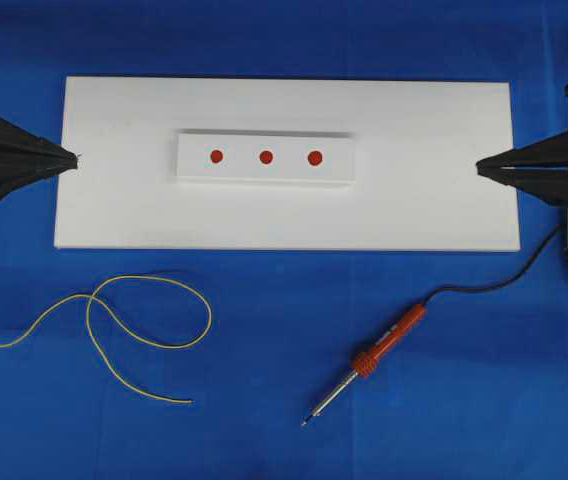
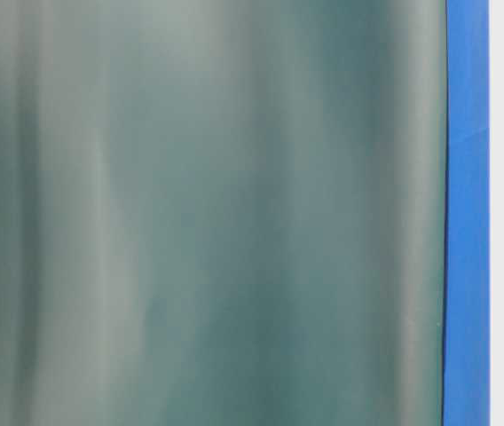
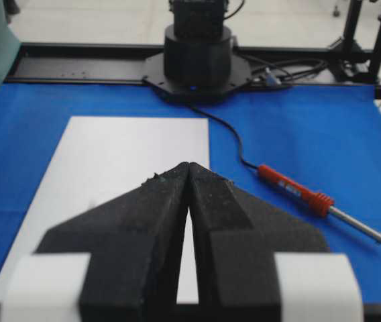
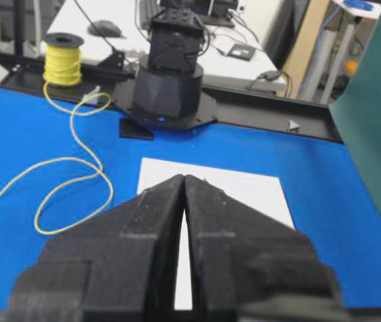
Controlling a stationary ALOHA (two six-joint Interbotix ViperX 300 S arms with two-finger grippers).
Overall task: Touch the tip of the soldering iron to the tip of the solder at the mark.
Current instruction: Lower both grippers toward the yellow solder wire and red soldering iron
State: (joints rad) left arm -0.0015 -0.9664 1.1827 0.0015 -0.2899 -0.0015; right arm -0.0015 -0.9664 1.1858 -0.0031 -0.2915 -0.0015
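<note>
The soldering iron (image 1: 379, 350) lies on the blue cloth in front of the white board, its silver tip pointing front-left; the left wrist view shows the soldering iron (image 3: 298, 191) too. The yellow solder (image 1: 134, 330) curls loosely on the cloth at front left, its free end near the middle; the solder (image 4: 70, 168) also shows in the right wrist view. Three red marks (image 1: 266, 157) sit in a row on a raised white block (image 1: 264, 175). My left gripper (image 1: 74, 157) is shut and empty at the board's left edge. My right gripper (image 1: 480, 167) is shut and empty at the right edge.
The white board (image 1: 284, 215) lies across the middle of the blue cloth. The iron's black cord (image 1: 504, 280) runs right toward the right arm's base. A yellow solder spool (image 4: 64, 59) stands beyond the left arm's base. A blurred green sheet (image 2: 208, 213) fills most of the table-level view.
</note>
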